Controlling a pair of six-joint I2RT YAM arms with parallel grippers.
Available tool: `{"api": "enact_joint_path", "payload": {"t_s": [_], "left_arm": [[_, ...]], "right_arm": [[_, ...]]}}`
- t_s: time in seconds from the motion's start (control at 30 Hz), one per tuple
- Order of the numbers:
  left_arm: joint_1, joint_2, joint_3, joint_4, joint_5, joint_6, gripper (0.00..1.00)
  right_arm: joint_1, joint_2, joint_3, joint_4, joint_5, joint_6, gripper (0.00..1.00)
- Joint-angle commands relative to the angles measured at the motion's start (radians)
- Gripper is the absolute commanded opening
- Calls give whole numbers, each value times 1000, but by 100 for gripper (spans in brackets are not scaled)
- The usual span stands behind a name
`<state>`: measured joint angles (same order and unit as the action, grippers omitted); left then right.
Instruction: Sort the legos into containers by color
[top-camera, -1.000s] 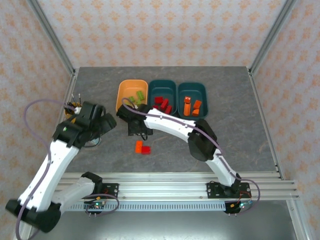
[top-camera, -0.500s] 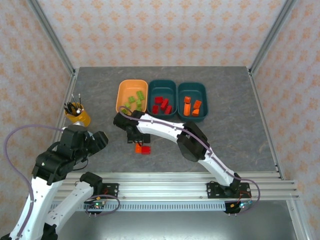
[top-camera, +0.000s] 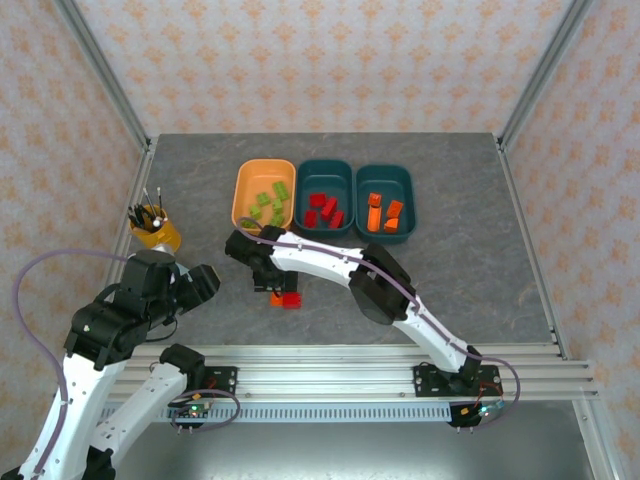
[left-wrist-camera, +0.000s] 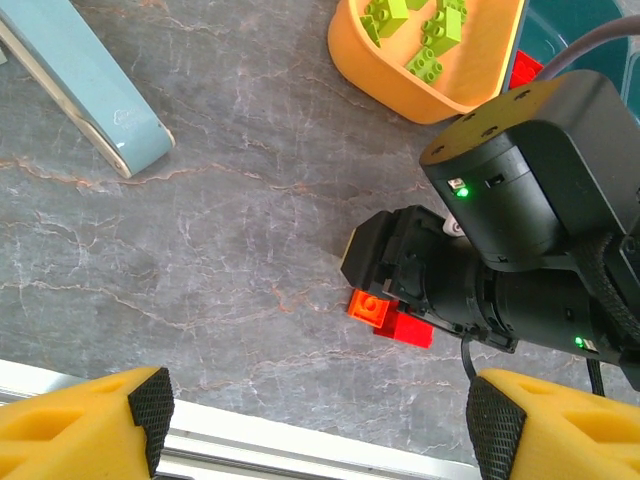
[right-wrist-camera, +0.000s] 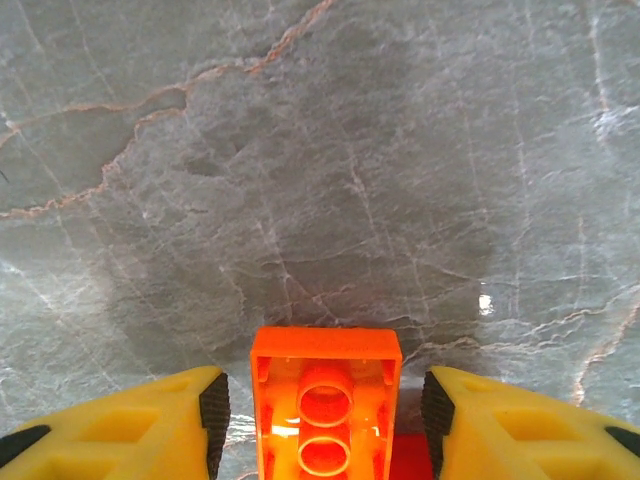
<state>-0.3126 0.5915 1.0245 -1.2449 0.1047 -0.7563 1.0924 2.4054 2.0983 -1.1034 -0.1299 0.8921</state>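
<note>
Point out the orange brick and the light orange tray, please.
orange brick (right-wrist-camera: 325, 405), right wrist view, on its hollow underside.
light orange tray (top-camera: 242, 190), top external view, on its left wall.

The grey, marble-veined surface (top-camera: 480, 260) carries three trays side by side towards its far edge: a light orange tray (top-camera: 240, 192), a teal tray (top-camera: 325, 164) and a second teal tray (top-camera: 385, 168). A yellow cup (top-camera: 160, 238) stands at the left. Nearer the front, an orange brick (left-wrist-camera: 367, 307) and a red brick (left-wrist-camera: 405, 328) lie touching.
</note>
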Motion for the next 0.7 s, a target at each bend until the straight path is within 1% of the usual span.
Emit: {"api": "enact_joint_path", "payload": {"t_s": [0.0, 0.07, 0.17, 0.37, 0.53, 0.67], "left_arm": [[-5, 5, -10, 10, 33, 26, 80], [-5, 5, -6, -2, 38, 28, 80], [-5, 5, 6, -32, 40, 28, 80], [-5, -12, 11, -60, 47, 28, 79], [-5, -19, -4, -45, 60, 25, 79], [-5, -25, -31, -18, 97, 25, 79]], "right_arm": [[6, 15, 12, -29, -3, 36, 53], [5, 15, 6, -25, -7, 42, 49], [6, 18, -1, -18, -9, 49, 48], [5, 23, -4, -15, 1, 61, 41], [5, 10, -6, -4, 32, 62, 31], [2, -26, 0, -1, 89, 52, 28]]}}
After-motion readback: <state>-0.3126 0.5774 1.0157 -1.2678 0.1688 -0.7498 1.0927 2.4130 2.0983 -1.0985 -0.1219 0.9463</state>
